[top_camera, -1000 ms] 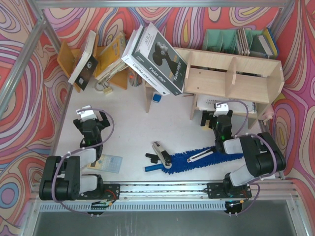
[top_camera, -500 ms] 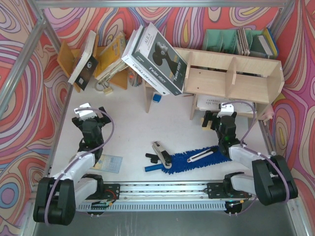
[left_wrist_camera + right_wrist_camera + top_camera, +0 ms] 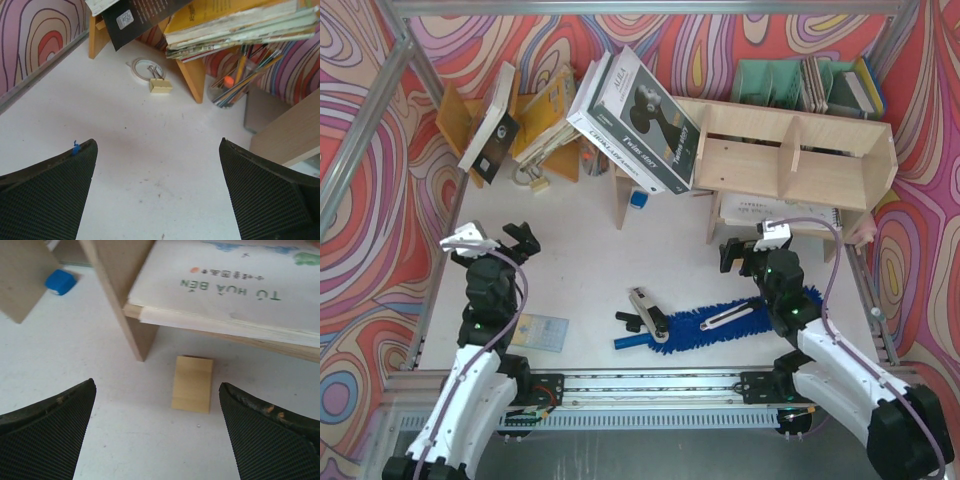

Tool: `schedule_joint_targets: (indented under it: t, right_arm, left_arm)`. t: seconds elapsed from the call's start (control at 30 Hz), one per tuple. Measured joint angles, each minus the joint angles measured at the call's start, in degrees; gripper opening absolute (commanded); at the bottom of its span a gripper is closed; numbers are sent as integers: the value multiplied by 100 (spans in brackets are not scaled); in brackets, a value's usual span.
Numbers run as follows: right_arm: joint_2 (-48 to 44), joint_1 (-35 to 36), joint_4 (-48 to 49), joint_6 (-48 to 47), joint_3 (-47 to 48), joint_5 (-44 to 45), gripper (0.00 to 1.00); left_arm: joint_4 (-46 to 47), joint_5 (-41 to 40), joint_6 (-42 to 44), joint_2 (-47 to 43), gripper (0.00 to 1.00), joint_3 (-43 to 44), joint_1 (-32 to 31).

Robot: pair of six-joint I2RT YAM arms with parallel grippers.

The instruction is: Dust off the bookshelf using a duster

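- Lying flat on the white tabletop (image 3: pixel 580 250), the long bright-blue fluffy microfibre duster (image 3: pixel 688 326) sits just behind the right gripper (image 3: pixel 740 255), beside its wrist.
- Its long axis runs diagonally, with the slim handle pointing near-left and the fluffy head towards the right wrist.
- The right gripper's jaws gape wide and empty, and the pale plywood bookshelf (image 3: pixel 790 160) is directly ahead of them.
- The left gripper (image 3: pixel 492 245) is equally wide and empty, with the duster well off to its right.
- Swirling red-pink patterned walls (image 3: pixel 370 200) enclose the table.

The left arm (image 3: pixel 488 300) stretches forward from its base, wrist raised, its jaws spread wide with nothing between them. The right arm (image 3: pixel 790 300) reaches forward likewise, its jaws equally wide apart and empty.
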Motion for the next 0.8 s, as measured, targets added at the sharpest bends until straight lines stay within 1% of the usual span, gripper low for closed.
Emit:
schedule_joint_targets:
  t: [0.13,0.3,0.43,0.53,0.67,0.73,0.8]
  right_arm:
    - [-326,216,-398,55,44,-144,99]
    - [-538,225,-975,529,485,-367,99]
    - [-833,249,-1786,1523,1134,254,99]
    - [-1014,249,-2118,1917,1384,474,99]
    - [-835,249,-2420,1945,1604,245,99]
    - [-562,251,-2529,1902,1731,-20,99]
    - [-321,308,-2603,1856,1766,-247,99]
  left_arm:
    - [-667,-212,-579,-417,98,188,0]
    - [-1617,-546,-1250,-177,99,1060,0]
    - [-2280,-715,-1624,208,98,1910,0]
    - [-2894,-745,-1655,457,98,2535,0]
    - [-3427,-859,-1655,520,98,2979,13]
    - [-3768,-671,-1613,579,98,3174,17]
    - [-4280,-365,-1613,870,98,3591,17]
